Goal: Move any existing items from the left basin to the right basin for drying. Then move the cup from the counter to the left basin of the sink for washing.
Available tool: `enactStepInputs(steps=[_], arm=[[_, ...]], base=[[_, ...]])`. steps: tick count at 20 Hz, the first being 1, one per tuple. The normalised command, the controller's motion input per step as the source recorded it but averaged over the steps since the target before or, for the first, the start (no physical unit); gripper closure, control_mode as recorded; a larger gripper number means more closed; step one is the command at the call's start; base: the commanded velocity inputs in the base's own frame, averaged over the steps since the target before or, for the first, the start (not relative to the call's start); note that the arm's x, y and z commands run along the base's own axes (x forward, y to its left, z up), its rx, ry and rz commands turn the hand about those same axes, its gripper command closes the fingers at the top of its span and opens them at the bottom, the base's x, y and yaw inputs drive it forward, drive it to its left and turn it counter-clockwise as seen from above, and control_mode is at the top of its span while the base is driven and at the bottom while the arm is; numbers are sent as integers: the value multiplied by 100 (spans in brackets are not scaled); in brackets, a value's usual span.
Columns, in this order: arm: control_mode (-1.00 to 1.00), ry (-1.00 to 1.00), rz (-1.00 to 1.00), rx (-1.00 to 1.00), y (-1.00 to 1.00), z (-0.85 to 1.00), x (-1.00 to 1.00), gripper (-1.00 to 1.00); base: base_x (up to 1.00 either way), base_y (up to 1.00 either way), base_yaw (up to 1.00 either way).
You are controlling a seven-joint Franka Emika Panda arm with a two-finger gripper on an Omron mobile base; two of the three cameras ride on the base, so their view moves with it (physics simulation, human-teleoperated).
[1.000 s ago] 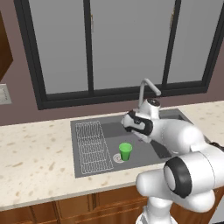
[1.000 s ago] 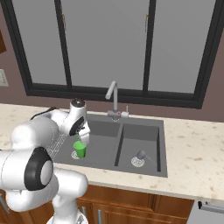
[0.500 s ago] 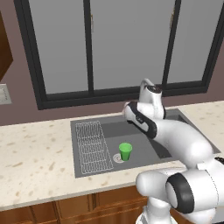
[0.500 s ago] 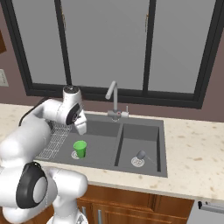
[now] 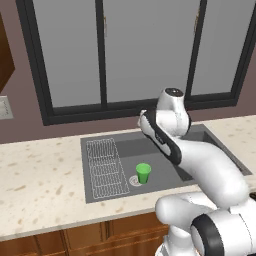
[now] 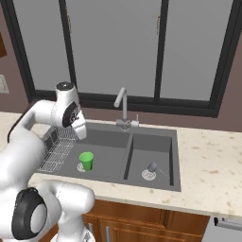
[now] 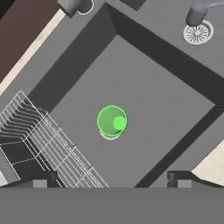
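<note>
The green cup point(image 5: 143, 173) point(image 6: 86, 160) point(image 7: 112, 121) stands upright on the floor of the left basin point(image 5: 127, 150) point(image 6: 106, 149) point(image 7: 148, 92), over its drain, beside the white wire rack point(image 5: 102, 165) point(image 6: 59, 149) point(image 7: 41, 133). My gripper point(image 7: 111, 180) hangs open well above the cup, looking straight down on it, with nothing between its fingers. A tiny dull-grey knob-like item point(image 6: 152, 167) point(image 7: 194, 15) lies in the right basin point(image 6: 151, 146) point(image 7: 166, 19) next to its round drain.
The slim silver faucet point(image 6: 122, 101) rises behind the divider between the basins. Beige speckled counter point(image 5: 40, 185) point(image 6: 212, 160) surrounds the sink, with dark-framed windows behind. My white arm arches over the sink in both base views.
The hand has risen from close beside the cup to high above the left basin. The cup stays standing where it was, and the jaws have stayed open.
</note>
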Motion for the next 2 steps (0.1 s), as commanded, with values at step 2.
enactStepInputs(steps=[2], arm=[[-100,1,0,-3,28,20,-12,-100]], base=[[0,0,0]])
